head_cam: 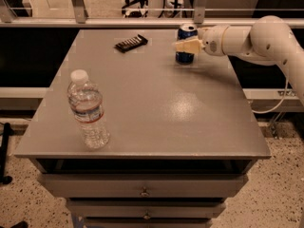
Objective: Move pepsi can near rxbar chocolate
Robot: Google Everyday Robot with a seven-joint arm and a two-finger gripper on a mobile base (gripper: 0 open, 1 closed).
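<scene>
The blue pepsi can [185, 55] stands upright near the far right of the grey table [156, 113]. My gripper [183, 45] reaches in from the right on the white arm [256, 39]. Its pale fingers [188, 46] are open around the can's middle, one finger across the can's front. The rxbar chocolate [130, 42], a flat black wrapper, lies at the far middle-left of the table, about a can's height or more to the left of the can.
A clear plastic water bottle [88, 110] stands upright near the table's front left. A metal rail [142, 22] runs behind the far edge. Drawers [142, 191] sit under the tabletop.
</scene>
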